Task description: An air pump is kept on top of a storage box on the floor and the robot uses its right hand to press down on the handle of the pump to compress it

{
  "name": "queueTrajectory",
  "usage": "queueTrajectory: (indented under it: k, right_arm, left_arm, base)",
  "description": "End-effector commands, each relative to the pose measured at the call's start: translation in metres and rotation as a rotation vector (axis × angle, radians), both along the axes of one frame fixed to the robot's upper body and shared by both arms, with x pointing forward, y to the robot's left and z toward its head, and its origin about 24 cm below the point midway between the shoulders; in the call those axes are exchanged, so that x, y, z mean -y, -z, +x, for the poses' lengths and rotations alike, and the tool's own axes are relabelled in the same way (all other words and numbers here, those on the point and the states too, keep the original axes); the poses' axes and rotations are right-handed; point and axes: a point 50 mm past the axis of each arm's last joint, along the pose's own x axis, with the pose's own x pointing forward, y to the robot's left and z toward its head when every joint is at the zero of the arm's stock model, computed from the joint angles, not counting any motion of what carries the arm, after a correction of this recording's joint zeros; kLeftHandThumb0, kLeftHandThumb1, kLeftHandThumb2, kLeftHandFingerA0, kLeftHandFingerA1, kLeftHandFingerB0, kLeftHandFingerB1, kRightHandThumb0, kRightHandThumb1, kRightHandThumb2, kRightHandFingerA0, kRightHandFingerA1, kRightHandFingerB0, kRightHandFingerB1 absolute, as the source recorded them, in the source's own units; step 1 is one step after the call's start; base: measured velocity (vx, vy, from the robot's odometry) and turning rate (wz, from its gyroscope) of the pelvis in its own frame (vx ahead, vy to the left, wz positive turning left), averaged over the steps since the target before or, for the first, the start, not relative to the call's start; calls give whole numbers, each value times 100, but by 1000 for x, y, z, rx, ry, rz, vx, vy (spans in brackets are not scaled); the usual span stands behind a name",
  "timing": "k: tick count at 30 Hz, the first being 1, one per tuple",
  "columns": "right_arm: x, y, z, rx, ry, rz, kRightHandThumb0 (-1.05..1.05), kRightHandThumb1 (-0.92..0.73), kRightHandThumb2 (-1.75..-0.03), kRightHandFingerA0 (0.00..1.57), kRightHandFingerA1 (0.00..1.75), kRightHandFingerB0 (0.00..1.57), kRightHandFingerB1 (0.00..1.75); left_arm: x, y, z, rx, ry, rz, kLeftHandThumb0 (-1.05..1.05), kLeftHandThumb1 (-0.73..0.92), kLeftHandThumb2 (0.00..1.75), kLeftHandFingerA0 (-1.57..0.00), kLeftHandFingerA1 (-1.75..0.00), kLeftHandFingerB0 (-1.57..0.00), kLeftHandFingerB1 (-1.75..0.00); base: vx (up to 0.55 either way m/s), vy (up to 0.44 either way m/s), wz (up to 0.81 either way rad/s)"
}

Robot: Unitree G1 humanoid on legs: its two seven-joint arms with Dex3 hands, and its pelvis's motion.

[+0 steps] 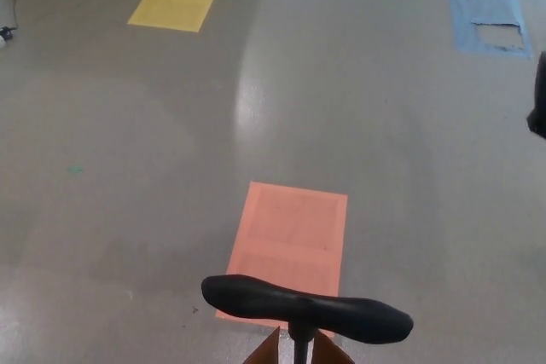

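Pump handle (307, 307): positioned at bottom centre, untouched | right hand (538, 98): cut off by right frame edge, well apart from handle, finger state cannot be determined | left hand: not shown

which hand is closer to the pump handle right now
Right. Only a sliver of the right hand shows at the right edge, up and far right of the pump handle, not touching. The left hand isn't in view.

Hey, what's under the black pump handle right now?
Under the pump handle a thin black shaft drops between two brown box flaps. Behind lies an orange floor sheet. The pump body is out of frame.
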Motion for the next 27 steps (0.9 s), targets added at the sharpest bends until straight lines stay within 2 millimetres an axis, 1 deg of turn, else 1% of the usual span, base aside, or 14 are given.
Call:
queueTrajectory:
  k: [1,4,5,7,10,11,12,13,15,16,17,18,19,27]
  right_arm:
    - [-134,-141,-134,442,-906,-664,-88,-82,-115,6,21,6,18]
    - [-142,-139,-134,393,-947,-701,-94,-84,-116,6,14,6,12]
    - [-144,-139,-133,368,-956,-722,-92,-83,-117,1,14,1,12]
    - [-149,-137,-136,356,-981,-753,-94,-85,-117,3,13,3,12]
    - [-157,-134,-141,348,-1019,-815,-91,-86,-119,0,12,0,12]
    - [-160,-134,-143,348,-1036,-837,-89,-85,-119,0,11,0,13]
    - [-163,-133,-144,358,-1044,-843,-91,-86,-119,0,12,0,13]
    - [-166,-132,-145,361,-1056,-852,-92,-86,-120,0,11,0,10]
    - [-173,-130,-148,356,-1082,-871,-93,-84,-118,0,11,0,10]
    - [-174,-129,-148,355,-1088,-873,-92,-83,-118,0,13,0,11]
    - [-177,-127,-149,350,-1096,-887,-93,-84,-118,0,11,0,10]
    - [-178,-127,-150,347,-1099,-897,-93,-84,-118,0,11,0,10]
    - [-181,-126,-150,339,-1105,-909,-94,-83,-118,0,10,0,9]
    - [-184,-126,-153,317,-1106,-927,-94,-83,-118,0,10,0,9]
  left_arm:
    - [-9,-8,-11,67,78,-43,-83,85,118,-6,-23,-7,-18]
    - [-7,-8,-7,83,56,-70,-88,83,117,-6,-23,-6,-15]
    - [-7,-9,-6,94,56,-77,-92,85,117,-6,-18,-6,-14]
    - [-7,-10,-6,92,60,-79,-91,85,117,-5,-13,-5,-13]
    - [-9,-9,-10,71,78,-46,-87,84,118,-8,-18,-7,-15]
    - [-8,-9,-9,74,89,-38,-73,78,117,-2,-33,-1,-27]
    - [-8,-10,-7,80,92,-40,-72,79,118,-1,-30,0,-25]
    - [-8,-11,-6,78,87,-40,-77,81,115,-4,-42,-3,-29]
    - [-9,-12,-5,71,74,-52,-75,80,113,-5,-41,-4,-32]
    - [-9,-12,-5,74,72,-59,-34,57,113,0,-50,0,-48]
    - [-9,-14,-4,89,81,-66,-71,92,67,-31,-36,-34,-32]
    - [-9,-15,-4,98,88,-69,-71,92,67,-31,-36,-34,-32]
    - [-8,-15,-3,108,102,-58,-63,71,110,-34,-52,-36,-51]
    - [-6,-15,-2,115,112,-47,-63,71,110,-34,-52,-36,-51]
  base:
    - [0,0,0]
    - [0,0,0]
    - [0,0,0]
    - [0,0,0]
    - [0,0,0]
    - [0,0,0]
    - [0,0,0]
    - [0,0,0]
    - [0,0,0]
    - [0,0,0]
    - [0,0,0]
    - [0,0,0]
    - [0,0,0]
    - [0,0,0]
